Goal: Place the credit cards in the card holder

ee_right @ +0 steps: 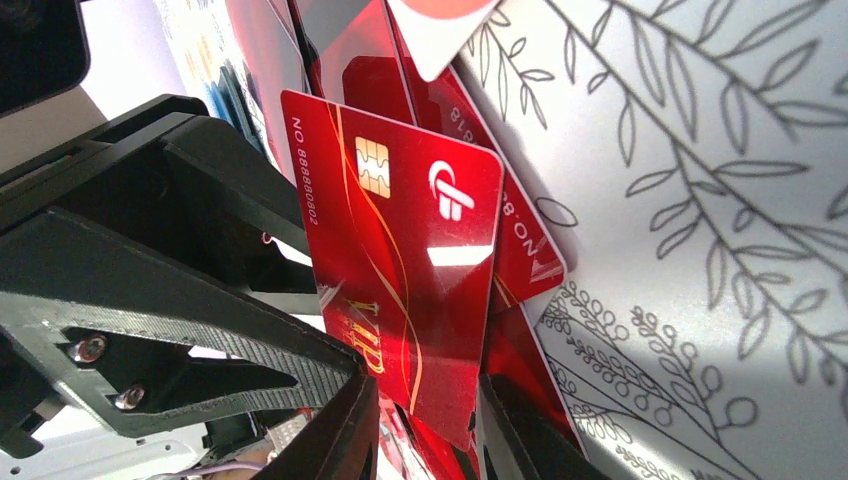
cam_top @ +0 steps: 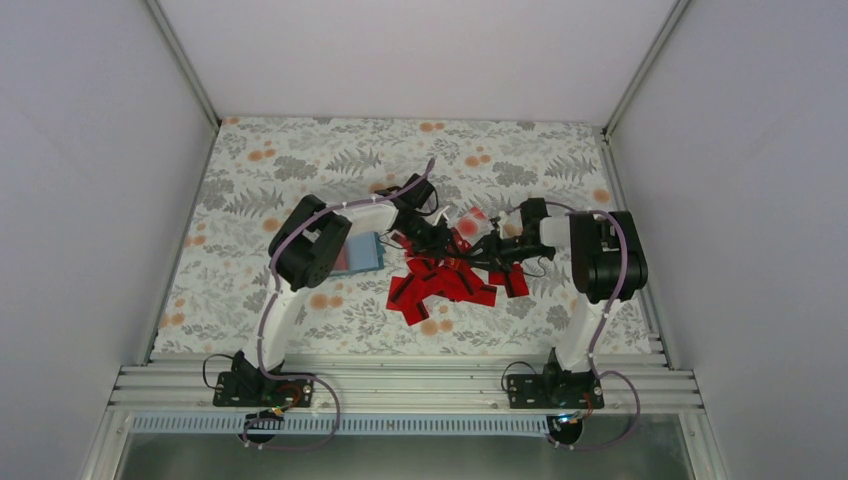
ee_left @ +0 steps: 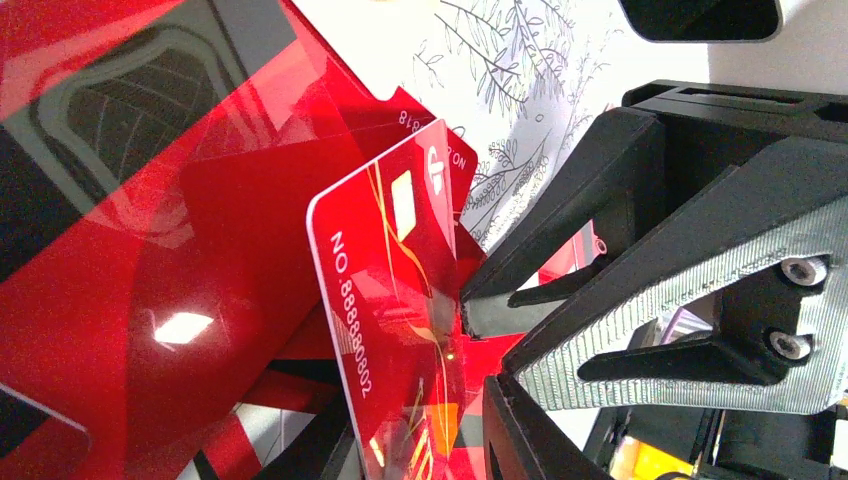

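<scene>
A loose heap of red credit cards (cam_top: 440, 285) lies mid-table on the leaf-patterned cloth. The teal card holder (cam_top: 362, 254) rests left of it, partly under my left arm. Both grippers meet just above the heap's far edge. One red credit card (ee_right: 410, 250), with a chip and a number, stands lifted off the heap. My right gripper (ee_right: 425, 420) is shut on its lower end. My left gripper (ee_left: 415, 440) is closing on the same credit card (ee_left: 390, 290) from the other side. The right gripper's fingers (ee_left: 480, 300) show close beside it.
More red cards (ee_left: 150, 250) lie under and behind the held one. A pale piece with a red spot (cam_top: 470, 225) sits just beyond the grippers. White walls (cam_top: 90, 200) enclose the table on three sides, and an aluminium rail (cam_top: 400, 385) runs along the near edge.
</scene>
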You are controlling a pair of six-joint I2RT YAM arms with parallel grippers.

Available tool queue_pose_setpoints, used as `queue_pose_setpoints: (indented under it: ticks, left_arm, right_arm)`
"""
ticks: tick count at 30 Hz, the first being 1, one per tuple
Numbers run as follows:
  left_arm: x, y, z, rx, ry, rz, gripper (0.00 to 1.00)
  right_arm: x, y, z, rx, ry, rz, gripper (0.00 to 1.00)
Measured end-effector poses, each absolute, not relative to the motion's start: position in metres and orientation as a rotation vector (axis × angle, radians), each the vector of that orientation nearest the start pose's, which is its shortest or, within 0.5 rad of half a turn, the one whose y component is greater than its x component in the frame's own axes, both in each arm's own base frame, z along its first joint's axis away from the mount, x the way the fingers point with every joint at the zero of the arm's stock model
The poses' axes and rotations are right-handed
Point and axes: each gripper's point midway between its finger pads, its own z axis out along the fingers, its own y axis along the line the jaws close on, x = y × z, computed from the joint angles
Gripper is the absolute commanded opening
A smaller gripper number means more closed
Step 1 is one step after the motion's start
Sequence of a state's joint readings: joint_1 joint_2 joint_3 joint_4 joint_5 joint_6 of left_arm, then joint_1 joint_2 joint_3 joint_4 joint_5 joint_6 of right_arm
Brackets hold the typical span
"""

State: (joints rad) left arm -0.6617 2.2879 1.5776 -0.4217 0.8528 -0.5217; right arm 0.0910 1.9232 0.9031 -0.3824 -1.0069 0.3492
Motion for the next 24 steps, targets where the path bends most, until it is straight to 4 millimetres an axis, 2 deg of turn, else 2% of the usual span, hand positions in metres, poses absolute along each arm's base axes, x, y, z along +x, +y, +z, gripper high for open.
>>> queue_pose_setpoints:
  ticks: [8, 11, 24]
  left_arm:
    - [0.316, -0.4069, 0.0266, 0.47, 2.888, -1.42, 0.17]
    - [0.3172, -0.4058, 0.0248, 0.462, 2.893, -1.401, 0.03]
    - [0.3196, -0.4064, 0.0333, 0.462, 2.882, -1.393, 0.02]
  right_arm:
    - [0.3033, 0.1745, 0.02, 0.229, 2.792, 1.571, 0.27]
    - [0.3034, 0.1749, 0.0199, 0.228, 2.791, 1.577, 0.27]
    - [0.3054, 0.1768, 0.0226, 0.222, 2.801, 1.561, 0.3]
